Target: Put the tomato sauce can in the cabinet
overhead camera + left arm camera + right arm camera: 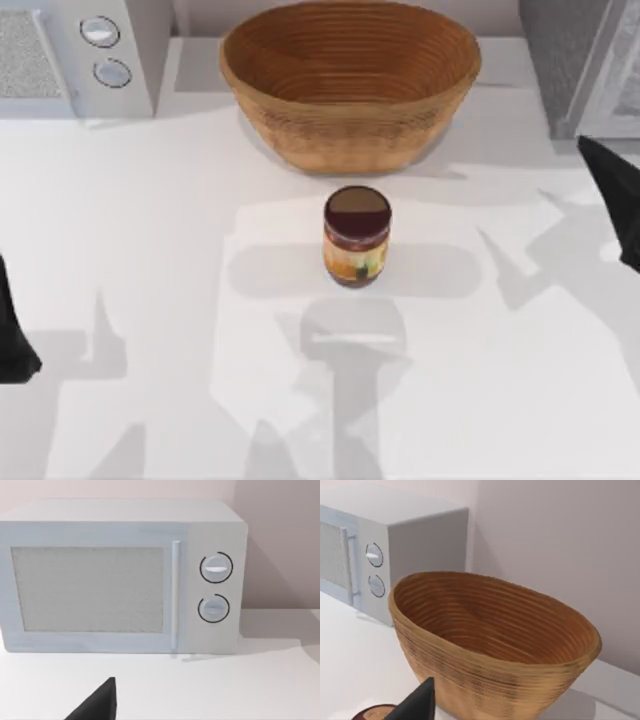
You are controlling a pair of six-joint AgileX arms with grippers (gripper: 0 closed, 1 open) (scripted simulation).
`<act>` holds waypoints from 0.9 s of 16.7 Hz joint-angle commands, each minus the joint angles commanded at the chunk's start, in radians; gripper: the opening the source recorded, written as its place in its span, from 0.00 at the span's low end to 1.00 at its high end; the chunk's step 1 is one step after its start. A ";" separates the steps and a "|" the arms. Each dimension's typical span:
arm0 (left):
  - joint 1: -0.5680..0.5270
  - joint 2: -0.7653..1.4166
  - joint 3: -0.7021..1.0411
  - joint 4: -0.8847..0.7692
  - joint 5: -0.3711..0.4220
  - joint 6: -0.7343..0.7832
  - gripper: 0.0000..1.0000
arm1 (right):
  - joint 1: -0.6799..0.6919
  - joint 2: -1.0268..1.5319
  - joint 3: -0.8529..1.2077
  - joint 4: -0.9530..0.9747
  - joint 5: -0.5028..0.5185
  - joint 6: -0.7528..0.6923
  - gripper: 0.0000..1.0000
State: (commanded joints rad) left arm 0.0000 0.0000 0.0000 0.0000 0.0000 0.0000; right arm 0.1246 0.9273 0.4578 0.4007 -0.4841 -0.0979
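Tomato sauce can stands upright mid-table, just in front of the woven basket, untouched. Cabinet sits at the far right corner. Right gripper hangs at the right edge, left gripper at the left edge; whether either is spread or closed cannot be told. Risks: a sideways approach could tip the tall can, or nudge it against the basket; the cabinet front appears closed, which would block placement.
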 joint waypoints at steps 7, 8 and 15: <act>0.000 0.000 0.000 0.000 0.000 0.000 1.00 | 0.027 0.311 0.118 0.139 -0.172 -0.045 1.00; 0.000 0.000 0.000 0.000 0.000 0.000 1.00 | 0.030 0.353 0.133 0.158 -0.195 -0.052 1.00; 0.000 0.000 0.000 0.000 0.000 0.000 1.00 | 0.048 0.629 0.224 0.278 -0.345 -0.099 1.00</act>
State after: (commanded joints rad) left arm 0.0000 0.0000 0.0000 0.0000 0.0000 0.0000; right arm 0.1729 1.5567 0.6817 0.6786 -0.8293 -0.1973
